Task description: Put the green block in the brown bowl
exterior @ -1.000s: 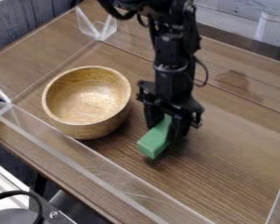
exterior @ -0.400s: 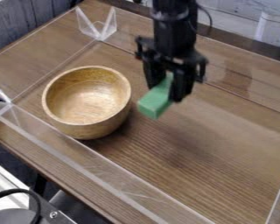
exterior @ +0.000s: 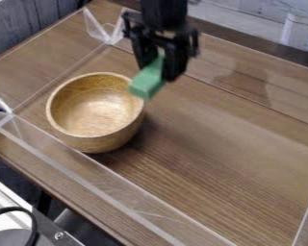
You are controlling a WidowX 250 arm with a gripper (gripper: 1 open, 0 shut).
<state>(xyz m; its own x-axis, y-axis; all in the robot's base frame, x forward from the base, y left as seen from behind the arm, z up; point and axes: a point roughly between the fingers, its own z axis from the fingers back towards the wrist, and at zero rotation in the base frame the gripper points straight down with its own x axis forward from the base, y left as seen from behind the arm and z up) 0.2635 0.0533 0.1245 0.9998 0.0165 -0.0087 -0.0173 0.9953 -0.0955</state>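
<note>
Green block (exterior: 149,79) held aloft at the brown bowl (exterior: 96,111)

The gripper (exterior: 162,65), jaws clamped on the block's upper end, hangs just over the bowl's far right rim, block tilted, clear of the wood.

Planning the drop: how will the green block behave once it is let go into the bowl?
The green block, shut in the gripper, keeps its shape, so it is probably stiff. Its flat faces suggest it will slide or tip, not roll. The brown bowl looks thick-rimmed and wide, so it likely stays put.
</note>
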